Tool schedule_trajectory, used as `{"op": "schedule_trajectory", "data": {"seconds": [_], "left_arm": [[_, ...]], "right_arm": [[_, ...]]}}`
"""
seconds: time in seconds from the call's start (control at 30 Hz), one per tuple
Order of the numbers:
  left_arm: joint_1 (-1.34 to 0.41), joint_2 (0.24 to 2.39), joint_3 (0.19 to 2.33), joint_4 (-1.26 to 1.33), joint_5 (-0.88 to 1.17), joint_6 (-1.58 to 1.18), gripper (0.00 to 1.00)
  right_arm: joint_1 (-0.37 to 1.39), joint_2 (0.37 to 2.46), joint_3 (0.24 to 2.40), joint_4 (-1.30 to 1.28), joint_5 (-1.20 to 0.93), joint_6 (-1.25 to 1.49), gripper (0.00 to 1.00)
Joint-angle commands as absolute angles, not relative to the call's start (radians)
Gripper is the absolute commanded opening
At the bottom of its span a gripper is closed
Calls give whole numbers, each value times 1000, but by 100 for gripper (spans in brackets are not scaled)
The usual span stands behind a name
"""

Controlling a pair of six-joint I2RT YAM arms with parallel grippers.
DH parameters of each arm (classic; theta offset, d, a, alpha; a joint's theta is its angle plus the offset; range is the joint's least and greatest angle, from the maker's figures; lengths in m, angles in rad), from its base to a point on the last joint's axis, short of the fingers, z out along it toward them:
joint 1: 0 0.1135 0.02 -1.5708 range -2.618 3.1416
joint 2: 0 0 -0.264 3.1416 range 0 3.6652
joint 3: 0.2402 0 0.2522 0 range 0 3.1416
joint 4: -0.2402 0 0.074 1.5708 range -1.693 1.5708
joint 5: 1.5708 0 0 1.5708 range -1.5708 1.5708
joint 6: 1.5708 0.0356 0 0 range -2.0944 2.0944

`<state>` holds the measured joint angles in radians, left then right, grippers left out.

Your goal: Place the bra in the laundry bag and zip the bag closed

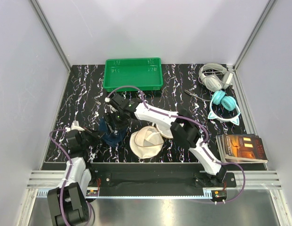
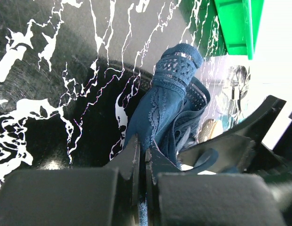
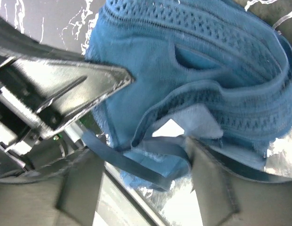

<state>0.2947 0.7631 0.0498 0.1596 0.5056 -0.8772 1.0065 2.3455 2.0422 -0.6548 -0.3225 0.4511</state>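
Note:
The dark blue bra (image 1: 111,135) lies bunched on the black marbled table, left of the cream laundry bag (image 1: 146,141). My left gripper (image 2: 145,151) is shut on an edge of the bra (image 2: 167,103). The fabric is pinched between its fingertips. My right gripper (image 3: 143,155) is open, its fingers spread on either side of the bra (image 3: 193,70), and a thin strap (image 3: 136,162) hangs across the gap. In the top view the right gripper (image 1: 115,120) points down just above the bra, close to the left gripper (image 1: 101,134). The bag lies round and flat, with nothing in it that I can see.
A green tray (image 1: 133,74) stands at the back of the table. Grey headphones (image 1: 212,77) and teal headphones (image 1: 224,106) lie at the back right. A book (image 1: 242,147) rests at the right front edge. White walls close in the table.

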Motion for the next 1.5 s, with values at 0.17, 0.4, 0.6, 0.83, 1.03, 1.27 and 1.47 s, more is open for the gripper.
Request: {"op": "schedule_trajectory", "data": {"seconds": [0.17,0.4,0.6,0.83,1.03,1.27,1.47], "left_arm": [[299,847,26,307,568,-917,0],[302,896,44,360,626,-959,0],[308,908,78,390,690,-1015,0],[318,894,106,431,750,-1110,0],[318,845,118,414,770,-1196,0],[321,799,161,350,784,-1221,0],[322,769,153,399,818,-1307,0]], "right_arm": [[985,2172,2081,-738,-267,410,93],[959,2074,2030,-778,-186,431,100],[890,1895,1803,-700,-162,494,100],[850,1718,1461,-440,-331,476,100],[851,1625,1245,-203,-495,465,100],[853,1470,1033,-11,-551,468,100],[899,1482,939,203,-591,459,100]]}}
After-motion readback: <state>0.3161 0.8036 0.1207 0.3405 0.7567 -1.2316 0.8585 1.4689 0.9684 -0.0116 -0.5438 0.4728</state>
